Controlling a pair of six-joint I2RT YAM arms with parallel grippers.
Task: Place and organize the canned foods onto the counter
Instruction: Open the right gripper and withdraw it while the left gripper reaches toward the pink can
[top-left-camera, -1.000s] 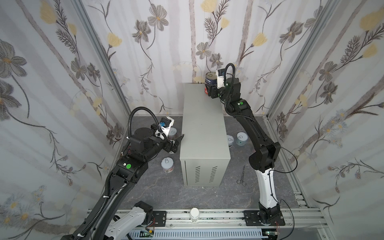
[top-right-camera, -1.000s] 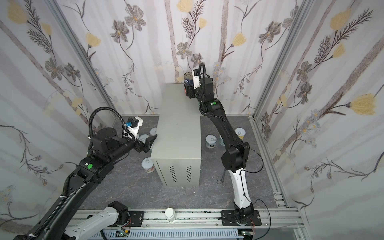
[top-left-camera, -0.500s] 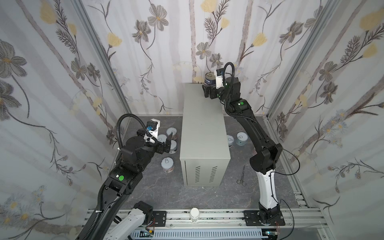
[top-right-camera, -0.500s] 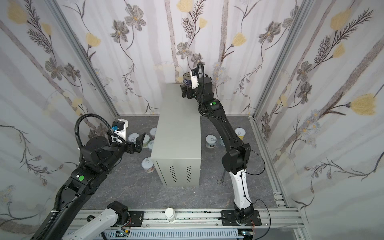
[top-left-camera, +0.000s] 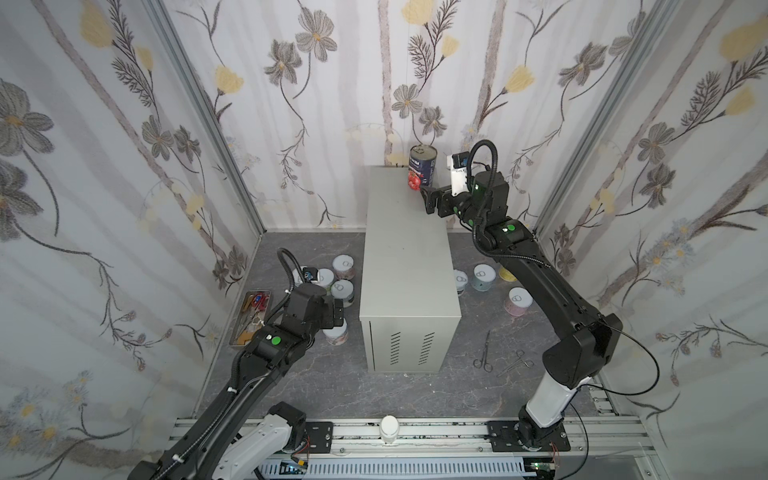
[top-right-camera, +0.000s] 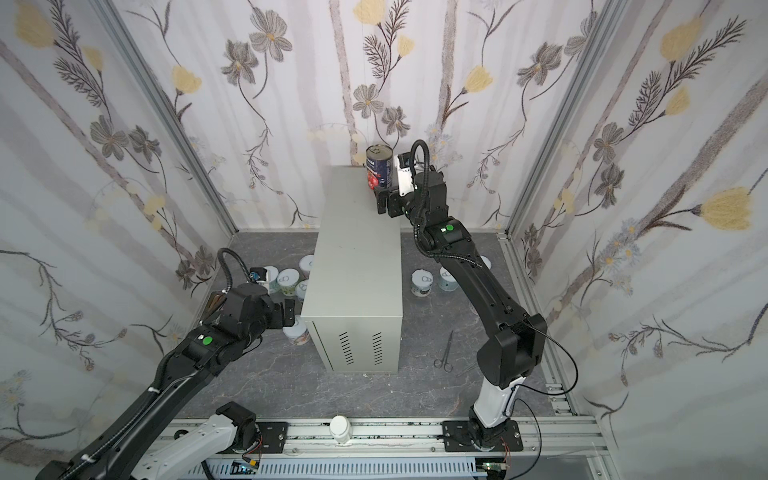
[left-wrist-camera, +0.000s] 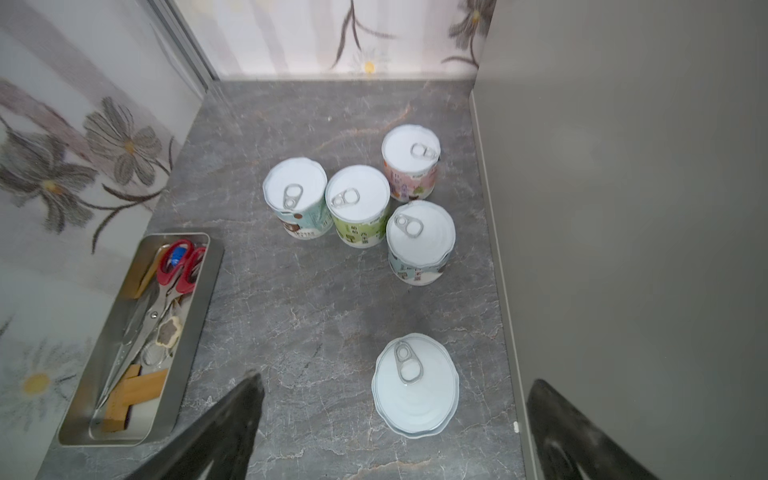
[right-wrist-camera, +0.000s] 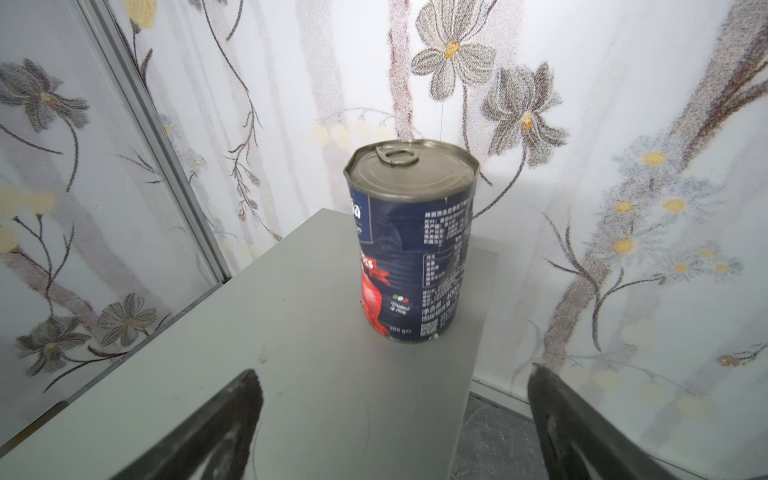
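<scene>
A tall dark blue-red can (top-left-camera: 423, 168) (top-right-camera: 379, 168) (right-wrist-camera: 411, 241) stands upright at the far right corner of the grey counter (top-left-camera: 405, 249) (top-right-camera: 357, 249) (right-wrist-camera: 249, 353). My right gripper (top-left-camera: 428, 199) (top-right-camera: 380, 203) (right-wrist-camera: 392, 374) is open just in front of it, apart from it. Several short white-lidded cans sit on the dark floor left of the counter, four in a cluster (left-wrist-camera: 357, 199) (top-left-camera: 343, 266). My left gripper (top-left-camera: 338, 311) (top-right-camera: 291, 313) (left-wrist-camera: 395, 379) hangs open above a lone short can (left-wrist-camera: 415, 386) (top-left-camera: 336, 332). More short cans (top-left-camera: 484, 276) (top-left-camera: 517, 301) stand right of the counter.
A metal tray (left-wrist-camera: 199, 316) (top-left-camera: 251, 311) with red-handled scissors lies by the left wall. Small scissors (top-left-camera: 484, 353) and forceps (top-left-camera: 515, 363) lie on the floor at the front right. The counter's side (left-wrist-camera: 623, 208) is close beside the left gripper. Floral walls enclose the space.
My right gripper has opened, let go of the tall can and drawn back from it. The left arm has pulled back toward the front, over the lone short can.
</scene>
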